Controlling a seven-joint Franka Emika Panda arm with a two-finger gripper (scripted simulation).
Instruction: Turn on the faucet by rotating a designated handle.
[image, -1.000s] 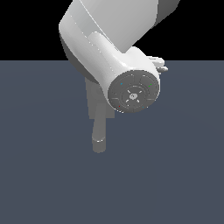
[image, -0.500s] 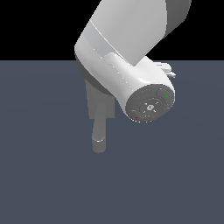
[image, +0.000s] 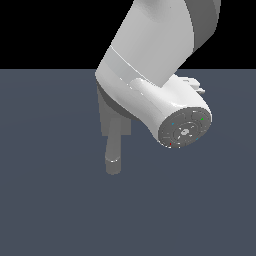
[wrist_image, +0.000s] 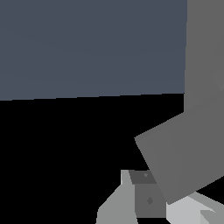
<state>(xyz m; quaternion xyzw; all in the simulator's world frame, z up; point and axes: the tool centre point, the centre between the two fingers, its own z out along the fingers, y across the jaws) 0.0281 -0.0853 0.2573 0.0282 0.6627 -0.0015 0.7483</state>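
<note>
The white arm (image: 155, 75) is swinging further toward the exterior view's right and lower than a second ago, now covering more of the faucet (image: 114, 135). The faucet's spout is pointing down at the bench (image: 50, 200). In the wrist view the hand (wrist_image: 151, 203) is sitting just beside a grey faucet slab; its opening cannot be told

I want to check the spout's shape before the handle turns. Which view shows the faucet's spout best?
The exterior view: the spout hangs in plain sight below the white arm, rounded end visible. The wrist view shows only flat grey faucet surfaces up close; no spout can be told apart there.
</note>
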